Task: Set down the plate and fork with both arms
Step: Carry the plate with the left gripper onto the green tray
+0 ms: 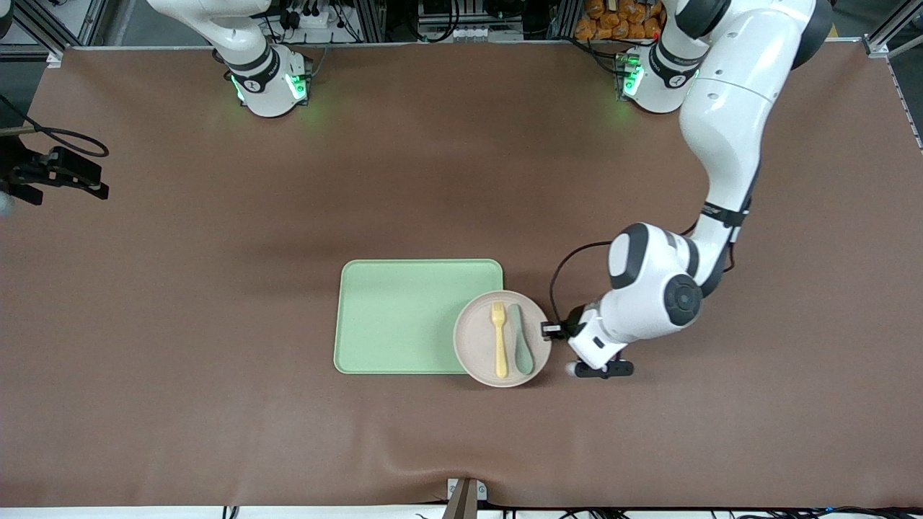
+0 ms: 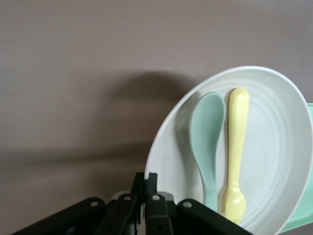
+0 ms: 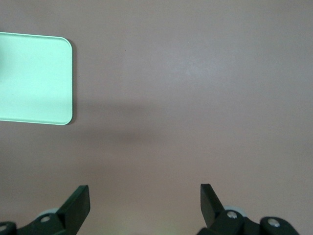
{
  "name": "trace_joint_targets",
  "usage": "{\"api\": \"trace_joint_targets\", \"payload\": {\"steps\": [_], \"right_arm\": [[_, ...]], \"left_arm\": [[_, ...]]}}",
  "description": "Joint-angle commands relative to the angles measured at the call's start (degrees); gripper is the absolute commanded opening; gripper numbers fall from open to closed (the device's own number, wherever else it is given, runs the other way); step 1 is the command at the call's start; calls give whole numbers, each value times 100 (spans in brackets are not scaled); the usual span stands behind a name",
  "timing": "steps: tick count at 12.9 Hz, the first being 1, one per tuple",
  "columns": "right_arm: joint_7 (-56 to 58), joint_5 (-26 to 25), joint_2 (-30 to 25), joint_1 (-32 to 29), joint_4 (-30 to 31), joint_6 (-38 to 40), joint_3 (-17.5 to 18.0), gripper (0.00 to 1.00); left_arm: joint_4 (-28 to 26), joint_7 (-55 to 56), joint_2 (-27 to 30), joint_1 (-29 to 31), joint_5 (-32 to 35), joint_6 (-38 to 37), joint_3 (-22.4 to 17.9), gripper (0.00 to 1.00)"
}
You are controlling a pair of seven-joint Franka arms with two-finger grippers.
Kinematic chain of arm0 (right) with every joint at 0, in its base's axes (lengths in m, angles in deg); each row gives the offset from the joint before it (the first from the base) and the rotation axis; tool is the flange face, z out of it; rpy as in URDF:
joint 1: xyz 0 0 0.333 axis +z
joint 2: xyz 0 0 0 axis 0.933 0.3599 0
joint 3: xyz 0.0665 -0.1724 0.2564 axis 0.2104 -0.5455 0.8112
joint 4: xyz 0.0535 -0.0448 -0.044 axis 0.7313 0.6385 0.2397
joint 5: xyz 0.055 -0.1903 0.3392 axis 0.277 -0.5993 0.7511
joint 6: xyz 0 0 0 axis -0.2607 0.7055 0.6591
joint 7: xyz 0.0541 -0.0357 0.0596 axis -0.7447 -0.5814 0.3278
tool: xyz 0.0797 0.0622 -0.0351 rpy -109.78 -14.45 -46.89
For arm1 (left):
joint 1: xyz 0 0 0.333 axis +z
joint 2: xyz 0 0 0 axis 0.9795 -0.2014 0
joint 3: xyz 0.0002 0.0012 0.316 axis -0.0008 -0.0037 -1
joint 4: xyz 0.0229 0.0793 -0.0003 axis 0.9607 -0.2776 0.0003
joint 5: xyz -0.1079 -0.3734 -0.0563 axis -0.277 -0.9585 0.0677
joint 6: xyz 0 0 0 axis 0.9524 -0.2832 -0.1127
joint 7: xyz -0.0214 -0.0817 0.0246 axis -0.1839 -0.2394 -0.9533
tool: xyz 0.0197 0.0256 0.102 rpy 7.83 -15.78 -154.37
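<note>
The pale plate [image 1: 476, 342] sits with one side over the corner of the light-green tray [image 1: 404, 317]. On the plate lie the yellow fork [image 1: 499, 340] and a teal spoon [image 1: 520, 340], side by side. My left gripper [image 1: 551, 330] is shut on the plate's rim at the side toward the left arm's end. The left wrist view shows its jaws [image 2: 149, 182] pinching the rim of the plate [image 2: 279, 147], with the fork [image 2: 235, 147] and spoon [image 2: 208, 139] on it. My right gripper [image 3: 145, 198] is open and empty, high over bare table near a tray [image 3: 34, 78] corner; it shows at the left edge of the front view.
The brown table mat [image 1: 216, 288] spreads wide on all sides of the tray. The arm bases [image 1: 267, 79] stand along the table's edge farthest from the front camera.
</note>
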Motion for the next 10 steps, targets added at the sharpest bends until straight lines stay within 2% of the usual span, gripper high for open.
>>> {"api": "trace_joint_targets", "payload": {"steps": [1,3,7,10], "right_arm": [[-24,-61,-50,-80,39,44,38,100],[-24,-61,-50,-89,39,53,38,100],[-24,-61,-50,-71,39,36,46,100],[-24,-61,-42,-63,39,36,46,100]], "left_arm": [[374,542,-238,-499,-52,87,-242,0],[383,895,-300,-922,-52,341,-506,0],[673,1308,-642,-1379,-52,658,-551,0],[664,1248,-748,-1652,-52,693,-630,0]]}}
